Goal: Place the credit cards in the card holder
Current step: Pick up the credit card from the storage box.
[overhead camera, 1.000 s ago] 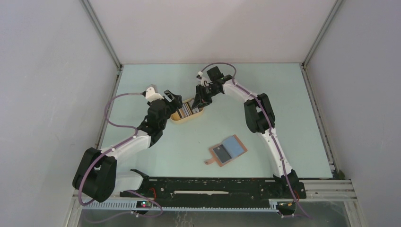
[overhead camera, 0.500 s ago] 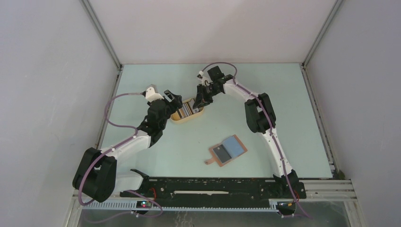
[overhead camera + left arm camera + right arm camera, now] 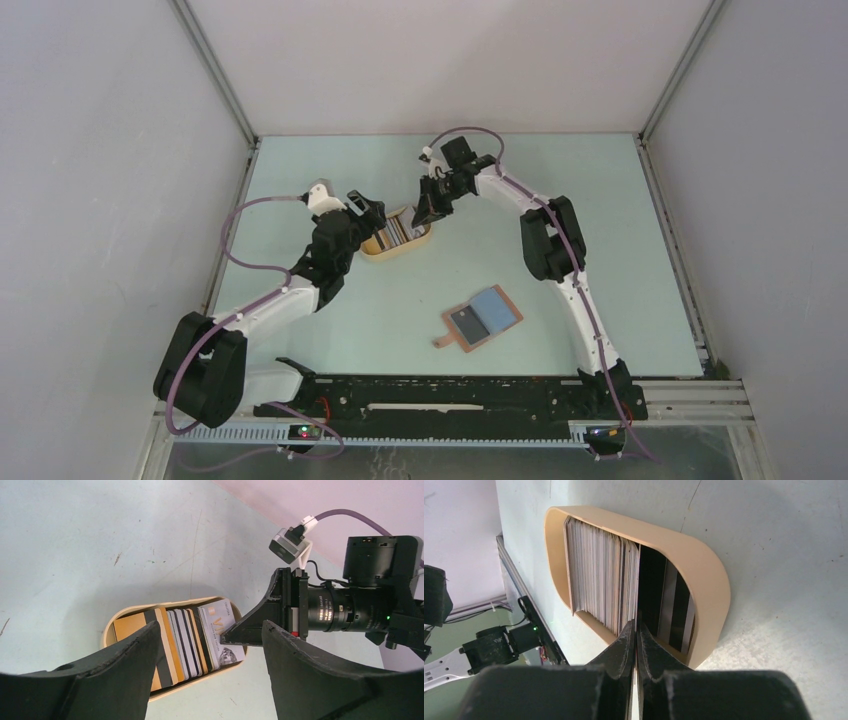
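The card holder (image 3: 482, 317) lies open on the table, reddish-brown, with a blue card and a dark card on its two halves. Several credit cards (image 3: 185, 640) stand on edge in a tan oval tray (image 3: 385, 251). My right gripper (image 3: 425, 215) reaches into the tray's right end and is shut on the thin edge of a white card (image 3: 225, 627). In the right wrist view its fingertips (image 3: 629, 630) pinch that card beside the stack (image 3: 596, 575). My left gripper (image 3: 372, 215) is open and empty, just left of the tray, its fingers (image 3: 135, 655) spread over it.
The tray's rim (image 3: 704, 570) curves around the pinched card. The enclosure's white walls and metal frame (image 3: 225, 100) bound the table. The black base rail (image 3: 450, 395) runs along the near edge.
My right wrist has shifted slightly at the tray's right end. The left arm, tray and card holder have not moved.
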Robot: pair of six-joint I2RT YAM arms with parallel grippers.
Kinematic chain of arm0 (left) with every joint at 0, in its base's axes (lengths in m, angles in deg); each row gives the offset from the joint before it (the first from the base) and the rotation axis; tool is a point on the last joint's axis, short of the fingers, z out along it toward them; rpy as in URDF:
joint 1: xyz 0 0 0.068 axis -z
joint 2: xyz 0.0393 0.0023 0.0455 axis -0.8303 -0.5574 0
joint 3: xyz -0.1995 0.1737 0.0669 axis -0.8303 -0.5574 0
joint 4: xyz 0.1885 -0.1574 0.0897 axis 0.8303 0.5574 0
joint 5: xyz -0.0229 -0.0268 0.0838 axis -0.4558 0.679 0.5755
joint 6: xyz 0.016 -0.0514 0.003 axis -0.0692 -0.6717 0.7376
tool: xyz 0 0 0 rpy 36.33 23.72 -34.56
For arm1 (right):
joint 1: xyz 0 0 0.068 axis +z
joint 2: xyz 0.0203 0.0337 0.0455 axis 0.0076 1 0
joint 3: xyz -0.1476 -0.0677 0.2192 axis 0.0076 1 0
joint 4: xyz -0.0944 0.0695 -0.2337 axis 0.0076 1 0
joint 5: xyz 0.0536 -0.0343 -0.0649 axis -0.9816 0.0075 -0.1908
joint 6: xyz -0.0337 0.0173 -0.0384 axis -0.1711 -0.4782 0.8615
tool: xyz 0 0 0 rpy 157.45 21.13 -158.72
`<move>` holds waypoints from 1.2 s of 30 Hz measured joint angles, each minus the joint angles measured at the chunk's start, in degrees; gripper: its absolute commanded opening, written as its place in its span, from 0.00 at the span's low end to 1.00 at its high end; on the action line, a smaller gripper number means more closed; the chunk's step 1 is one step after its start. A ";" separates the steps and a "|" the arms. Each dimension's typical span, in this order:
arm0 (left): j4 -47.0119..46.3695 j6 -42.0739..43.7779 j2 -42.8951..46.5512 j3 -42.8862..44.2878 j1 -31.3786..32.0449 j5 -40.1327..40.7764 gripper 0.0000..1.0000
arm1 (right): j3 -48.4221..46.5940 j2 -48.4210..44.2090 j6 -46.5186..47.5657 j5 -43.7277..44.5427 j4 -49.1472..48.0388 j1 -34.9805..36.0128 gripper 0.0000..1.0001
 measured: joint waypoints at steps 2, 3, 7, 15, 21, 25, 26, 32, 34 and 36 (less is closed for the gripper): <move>-0.02 0.00 0.00 0.00 -0.02 -0.07 0.79 | 0.00 -0.68 0.87 0.83 0.81 0.00 0.07; -0.09 0.02 0.00 -0.04 -0.04 -0.26 0.79 | 0.00 -1.20 1.36 1.22 1.14 -0.07 0.07; -2.25 0.50 0.59 -1.73 -0.09 -1.99 0.79 | 0.00 -3.34 2.95 2.54 2.01 -0.28 0.06; -10.78 2.71 2.99 -7.43 -0.11 -7.69 0.79 | 2.38 -10.01 6.56 2.56 2.08 -0.59 0.01; -23.19 5.05 5.38 -13.33 -0.11 -15.08 0.79 | 9.51 -16.59 13.51 -0.28 4.00 -1.22 0.00; -35.32 6.32 5.81 -18.14 -0.11 -22.05 0.79 | 14.49 -22.93 22.21 -2.34 8.37 -1.68 0.00; -38.62 6.51 5.66 -19.15 -0.11 -23.87 0.79 | 16.48 -25.42 24.85 -2.91 9.42 -1.86 0.00; -53.35 5.16 0.33 -19.56 -0.11 -38.84 0.89 | 29.03 -43.06 34.95 -4.55 11.72 -3.82 0.00; -55.39 3.28 -2.60 -17.79 -0.09 -44.57 0.90 | 33.83 -49.59 37.05 -5.18 10.78 -5.07 0.00; -56.98 1.36 -5.68 -15.34 0.13 -49.35 0.91 | 38.53 -56.00 38.60 -5.95 9.84 -6.69 0.00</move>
